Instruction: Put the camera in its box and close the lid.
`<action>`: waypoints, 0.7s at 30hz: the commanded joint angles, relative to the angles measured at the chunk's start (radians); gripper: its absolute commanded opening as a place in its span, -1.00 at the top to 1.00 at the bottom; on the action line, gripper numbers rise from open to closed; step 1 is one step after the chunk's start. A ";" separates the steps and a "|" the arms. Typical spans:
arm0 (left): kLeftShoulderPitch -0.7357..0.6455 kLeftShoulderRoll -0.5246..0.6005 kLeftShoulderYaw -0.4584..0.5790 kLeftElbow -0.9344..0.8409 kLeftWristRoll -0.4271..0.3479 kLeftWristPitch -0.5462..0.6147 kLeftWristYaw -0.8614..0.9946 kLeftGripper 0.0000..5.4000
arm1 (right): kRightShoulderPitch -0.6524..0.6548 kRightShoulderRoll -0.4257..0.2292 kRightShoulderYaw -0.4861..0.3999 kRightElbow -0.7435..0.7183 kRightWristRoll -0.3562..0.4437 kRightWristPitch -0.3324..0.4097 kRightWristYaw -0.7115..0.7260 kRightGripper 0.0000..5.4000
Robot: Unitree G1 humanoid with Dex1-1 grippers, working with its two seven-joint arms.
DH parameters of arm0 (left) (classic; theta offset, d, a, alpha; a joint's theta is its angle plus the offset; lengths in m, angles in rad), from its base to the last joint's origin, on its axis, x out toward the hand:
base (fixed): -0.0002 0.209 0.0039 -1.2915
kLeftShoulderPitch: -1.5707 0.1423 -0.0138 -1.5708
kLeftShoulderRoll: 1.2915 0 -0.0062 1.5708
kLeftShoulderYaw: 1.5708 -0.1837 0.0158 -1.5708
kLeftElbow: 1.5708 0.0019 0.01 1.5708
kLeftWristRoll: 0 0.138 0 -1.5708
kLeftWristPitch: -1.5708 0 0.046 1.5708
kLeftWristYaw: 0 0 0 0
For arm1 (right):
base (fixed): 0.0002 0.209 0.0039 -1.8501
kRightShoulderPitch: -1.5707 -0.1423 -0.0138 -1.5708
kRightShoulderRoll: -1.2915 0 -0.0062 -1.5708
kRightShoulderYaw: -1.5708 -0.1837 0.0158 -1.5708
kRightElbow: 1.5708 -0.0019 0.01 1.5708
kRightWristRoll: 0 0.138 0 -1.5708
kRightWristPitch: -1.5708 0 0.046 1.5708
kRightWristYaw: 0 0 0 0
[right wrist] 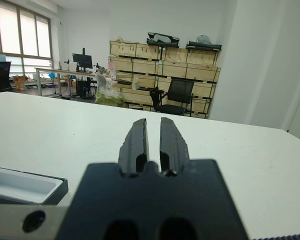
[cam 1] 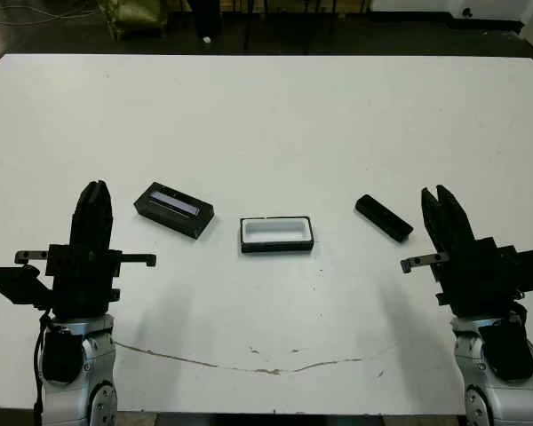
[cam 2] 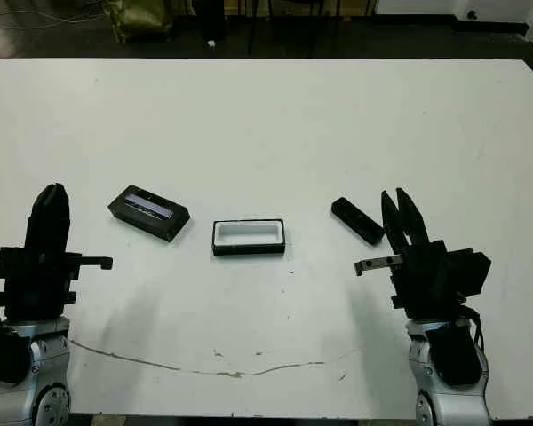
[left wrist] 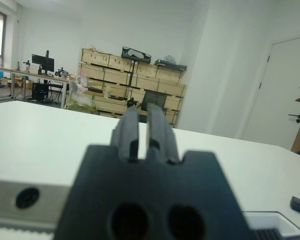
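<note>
White surface (cam 1: 275, 115), three black items in a loose row near its middle. Box (cam 1: 276, 234) at centre: shallow black tray, rounded corners, white lining showing, nothing inside it, open side up. Lid (cam 1: 173, 210) lies to the box's left, apart from it, turned at a slant; blocky, with a long glossy grey strip along its top. Camera (cam 1: 383, 217) lies flat to the box's right, also apart, slanted; slim black bar, matte, detail on its face too small to make out.

Left gripper (cam 1: 93, 206) near the left front edge, fingers pointing forward, tilted slightly up, and pressed nearly together, holding nothing. Right gripper (cam 1: 441, 204) just beside the camera's near end, not touching it, fingers parted by a narrow gap, empty.

A thin brownish crack line (cam 1: 249, 366) runs along the surface's front.
</note>
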 commanded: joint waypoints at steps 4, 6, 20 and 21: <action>0.019 -0.002 0.000 0.016 0.005 -0.004 0.000 1.00 | 0.015 -0.005 -0.005 0.005 -0.001 0.008 0.000 1.00; 0.023 -0.003 -0.003 0.012 0.007 -0.001 0.003 1.00 | 0.012 -0.008 -0.006 0.015 0.006 0.001 0.008 1.00; 0.031 -0.007 -0.002 0.022 0.006 -0.016 0.002 1.00 | -0.033 -0.079 -0.057 0.017 0.015 0.039 0.042 1.00; 0.030 -0.007 -0.003 0.023 0.008 -0.020 0.002 1.00 | -0.044 -0.094 -0.067 0.018 0.018 0.055 0.046 1.00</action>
